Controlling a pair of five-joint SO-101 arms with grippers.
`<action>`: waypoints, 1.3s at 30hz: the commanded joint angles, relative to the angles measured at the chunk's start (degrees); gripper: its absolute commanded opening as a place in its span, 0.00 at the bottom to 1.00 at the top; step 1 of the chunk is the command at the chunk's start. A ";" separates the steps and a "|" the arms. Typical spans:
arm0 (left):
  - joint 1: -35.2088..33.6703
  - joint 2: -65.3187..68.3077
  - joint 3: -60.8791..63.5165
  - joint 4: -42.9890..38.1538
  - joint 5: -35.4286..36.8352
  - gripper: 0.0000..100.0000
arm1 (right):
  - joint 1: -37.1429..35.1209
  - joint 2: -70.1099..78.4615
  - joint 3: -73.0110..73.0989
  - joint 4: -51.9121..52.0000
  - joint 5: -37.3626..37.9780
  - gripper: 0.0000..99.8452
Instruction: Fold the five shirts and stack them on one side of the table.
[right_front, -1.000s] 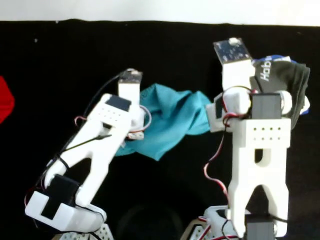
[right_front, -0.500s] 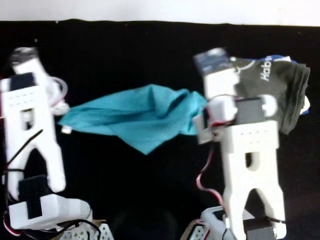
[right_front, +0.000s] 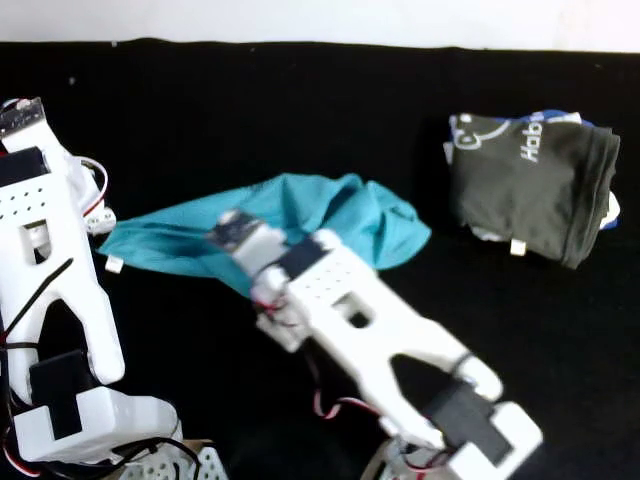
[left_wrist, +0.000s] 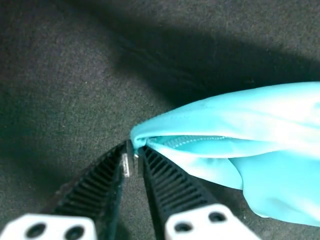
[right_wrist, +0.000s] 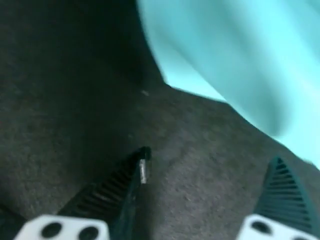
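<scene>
Teal shirt (right_front: 300, 225): it is seen left of centre in the high view, bunched and creased on the black table (right_front: 300, 100). One corner is drawn out toward the left edge of the frame.

Left gripper (left_wrist: 134, 152): its fingers are closed almost together on the very tip of that corner. Only a thin fold of hem is pinched between the ridged pads. The arm stands at the far left of the high view.

Right gripper (right_wrist: 210, 160): its fingers are spread wide and nothing is held. It hangs over bare table just beside the shirt's edge. In the high view the arm reaches up from the lower right toward the shirt's lower edge, at the middle of the frame.

Folded dark shirt (right_front: 530, 190): it lies at the upper right, well apart from the teal one, with blue and white cloth edges showing under it.

Step judged: the teal shirt is being spread flat and a second hold has not yet been taken. No fold is seen in it.

Risk, slipping: so little cloth is pinched that a pull to the left could free the corner.

Risk, partial grasp: where the cloth is bunched, only the top layer might be caught by the open fingers, and a crooked fold would follow.

Risk, dragging: the cloth could be rucked further if the right arm is lowered onto it.
</scene>
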 joint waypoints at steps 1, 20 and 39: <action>-0.48 -0.22 -1.01 -0.09 -0.18 0.01 | -5.58 3.91 -6.90 -0.75 -0.79 0.37; -0.40 -0.66 -1.63 0.09 -0.09 0.01 | 16.66 28.70 -33.89 3.74 -0.62 0.00; -0.40 -0.84 -36.26 23.03 6.95 0.01 | 26.77 12.79 -81.71 28.35 9.67 0.01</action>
